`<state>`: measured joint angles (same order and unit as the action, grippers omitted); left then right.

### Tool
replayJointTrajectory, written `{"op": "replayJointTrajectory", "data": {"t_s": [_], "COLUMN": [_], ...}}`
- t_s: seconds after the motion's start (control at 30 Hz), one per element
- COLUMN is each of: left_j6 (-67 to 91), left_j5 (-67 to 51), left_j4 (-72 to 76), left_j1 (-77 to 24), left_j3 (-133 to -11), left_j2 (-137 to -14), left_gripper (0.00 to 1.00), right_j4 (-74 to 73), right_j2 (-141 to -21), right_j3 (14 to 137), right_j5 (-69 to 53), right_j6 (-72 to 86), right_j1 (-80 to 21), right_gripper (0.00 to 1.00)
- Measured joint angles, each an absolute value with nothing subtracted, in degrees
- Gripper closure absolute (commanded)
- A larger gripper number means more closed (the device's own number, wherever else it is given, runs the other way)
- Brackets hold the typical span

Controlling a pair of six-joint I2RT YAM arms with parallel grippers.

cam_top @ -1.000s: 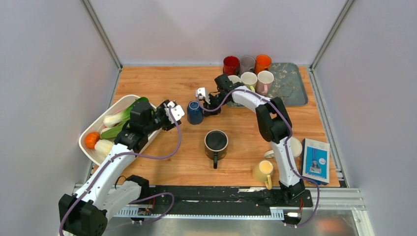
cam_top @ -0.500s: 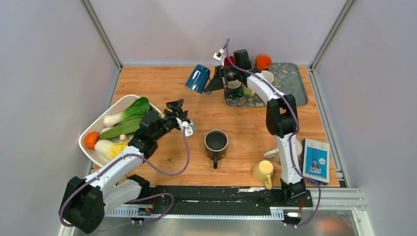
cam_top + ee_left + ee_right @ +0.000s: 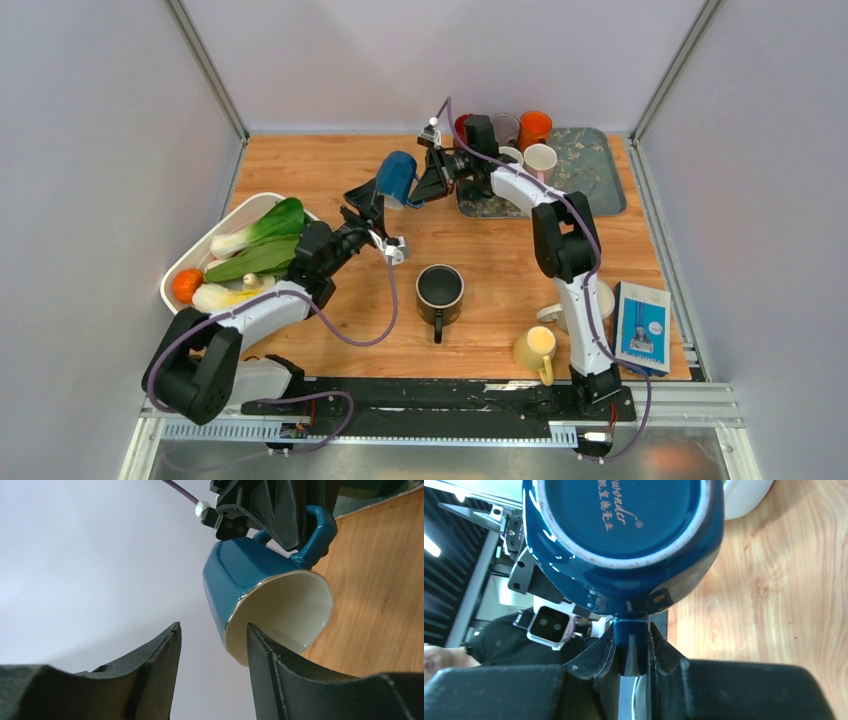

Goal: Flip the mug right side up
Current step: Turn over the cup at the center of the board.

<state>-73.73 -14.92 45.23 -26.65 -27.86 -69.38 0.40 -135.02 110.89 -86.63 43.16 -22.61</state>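
Right now the blue mug (image 3: 397,178) hangs in the air over the bench (image 3: 330,170), toward its far edge, and is tipped on its side. The right jaws are pinching its handle (image 3: 320,530). Its cream mouth faces the left jaws, which stand spread close under the rim; contact cannot be told. A tray (image 3: 595,180) lies at the far right corner.

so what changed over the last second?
The right gripper, shut on its handle, lifted the blue mug off the table and tipped it sideways in the air. The left gripper, open, swung from the vegetable dish up toward the mug's mouth. Black mug, yellow mug and the dish stayed put.
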Motion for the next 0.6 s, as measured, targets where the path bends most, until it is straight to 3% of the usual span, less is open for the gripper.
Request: {"op": "replayJointTrajectory", "data": {"t_s": [0.13, 0.2, 0.23, 0.3, 0.33, 0.43, 0.53, 0.6], "left_j6": [-75.92, -76.73, -77.06, -77.78, -77.73, -77.01, -74.3, -70.61], "left_j5": [-12.95, -12.12, -11.66, -11.16, -10.87, -10.26, -7.94, -6.26], "left_j4": [51.68, 54.76, 55.66, 56.64, 57.3, 56.73, 52.62, 46.22], "left_j1": [-26.65, -26.65, -26.7, -27.0, -27.07, -27.33, -27.22, -27.22], "left_j3": [-29.5, -31.38, -32.27, -33.28, -33.61, -34.7, -35.99, -37.91], "left_j2": [-76.6, -80.51, -82.28, -84.49, -85.03, -85.1, -84.62, -82.52], "left_gripper": [0.55, 0.68, 0.8, 0.95, 0.98, 1.0, 1.0, 1.0], "right_j4": [2.28, 2.66, 2.9, 3.57, 4.03, 4.97, 6.59, 6.9], "right_j2": [-135.02, -135.02, -135.02, -134.91, -134.89, -134.69, -133.99, -133.38], "right_j3": [108.44, 107.77, 107.72, 107.72, 107.72, 107.72, 108.16, 108.71], "right_j5": [-86.83, -86.59, -86.37, -86.3, -85.97, -87.13, -87.53, -87.74], "right_j6": [48.66, 50.52, 51.2, 52.29, 52.51, 53.25, 52.14, 50.74], "right_j1": [-23.11, -23.18, -23.18, -23.03, -22.92, -22.79, -22.2, -21.8], "right_gripper": [1.0, 1.0, 0.98, 0.77, 0.67, 0.42, 0.27, 0.02]}}
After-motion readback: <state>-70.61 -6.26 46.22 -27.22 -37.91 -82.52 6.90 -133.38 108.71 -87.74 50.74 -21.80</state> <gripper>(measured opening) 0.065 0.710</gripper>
